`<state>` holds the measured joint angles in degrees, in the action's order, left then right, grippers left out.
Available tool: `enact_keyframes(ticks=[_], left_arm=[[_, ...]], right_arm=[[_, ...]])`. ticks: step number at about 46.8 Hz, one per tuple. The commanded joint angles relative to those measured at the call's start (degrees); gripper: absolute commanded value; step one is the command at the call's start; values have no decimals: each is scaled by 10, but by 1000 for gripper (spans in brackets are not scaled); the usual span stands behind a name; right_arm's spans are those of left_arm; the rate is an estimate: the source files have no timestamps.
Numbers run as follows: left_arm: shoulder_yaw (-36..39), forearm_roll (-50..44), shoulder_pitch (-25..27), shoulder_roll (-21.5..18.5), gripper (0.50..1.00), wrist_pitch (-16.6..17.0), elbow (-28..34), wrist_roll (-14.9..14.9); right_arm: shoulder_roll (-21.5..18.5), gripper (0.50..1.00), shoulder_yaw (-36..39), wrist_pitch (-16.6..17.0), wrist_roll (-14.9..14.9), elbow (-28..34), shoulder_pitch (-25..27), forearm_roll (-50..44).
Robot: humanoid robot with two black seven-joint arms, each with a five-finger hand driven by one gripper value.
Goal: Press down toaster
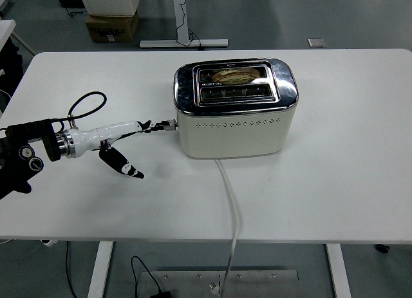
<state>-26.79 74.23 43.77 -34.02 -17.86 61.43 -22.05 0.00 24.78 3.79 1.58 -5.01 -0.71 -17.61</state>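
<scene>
A cream toaster (235, 127) with a chrome top stands in the middle of the white table (335, 182). A slice of bread (236, 74) sits low in its far slot, only its top showing. The lever (168, 124) sticks out of the toaster's left end, low down. My left hand (122, 134) reaches in from the left. Its extended fingertips (151, 126) touch the lever, and the thumb (122, 164) hangs down apart. It holds nothing. The right arm is out of view.
The toaster's white power cord (232, 214) runs from its front over the table's near edge. A black cable loop (87, 105) sticks up from my left wrist. A cardboard box (111, 26) sits on the floor behind.
</scene>
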Motion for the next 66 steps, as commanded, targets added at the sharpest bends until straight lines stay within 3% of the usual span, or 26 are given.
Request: enact_keyframes(ticks=[1,66], left_arm=[[1,0,-1,1,1000,-1,-1,0],[7,-21,-20,10,1000,4,-31,-3]], right_arm=[[0,1000,0,0,0,0,0,-1],[0,998,0,0,0,0,0,0]])
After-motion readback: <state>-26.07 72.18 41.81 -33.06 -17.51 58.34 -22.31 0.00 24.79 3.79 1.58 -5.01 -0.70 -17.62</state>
